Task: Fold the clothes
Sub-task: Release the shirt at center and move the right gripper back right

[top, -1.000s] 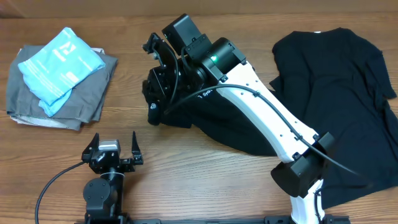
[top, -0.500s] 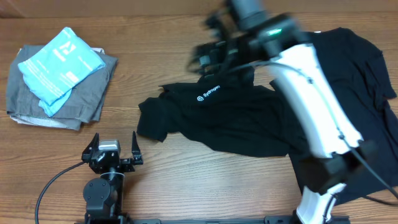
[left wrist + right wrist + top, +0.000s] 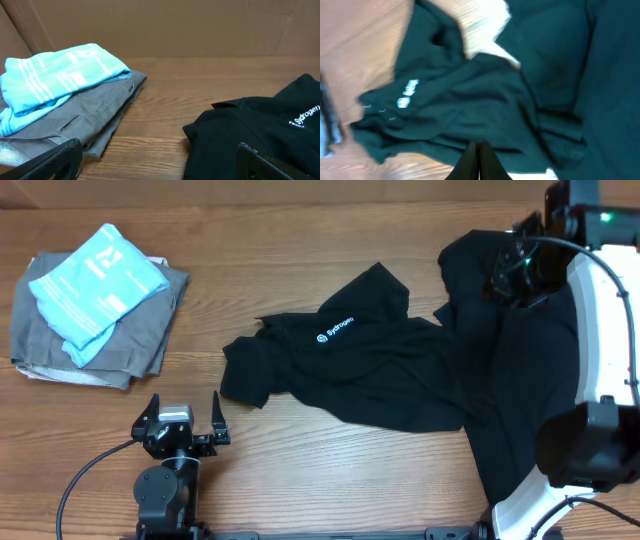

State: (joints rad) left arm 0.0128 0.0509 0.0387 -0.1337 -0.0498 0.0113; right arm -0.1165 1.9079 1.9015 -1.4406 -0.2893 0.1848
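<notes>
Right side first: the fingers are pressed together, tip to tip, a dark wedge at the bottom of the right wrist view. That picture is smeared, so I can't say for sure, but no cloth seems to be caught between them. The right gripper hangs over the upper left part of the second black garment, which lies spread along the right side of the table, partly under the white arm.

Over to the left gripper: its jaws stand wide apart, one finger at each bottom corner of the left wrist view, with nothing between them. It sits low at the near edge of the table, pointing towards the far side.

Now the polo shirt. It lies crumpled in the middle of the table, unfolded, with its white logo and lettering facing up and one sleeve sticking out to the left, near the left gripper but apart from it. Its right edge runs up against the second black garment, the two overlapping there.

Further out, at the far left, the grey folded garment sits flat with the light blue cloth resting on top, well apart from both black pieces.
</notes>
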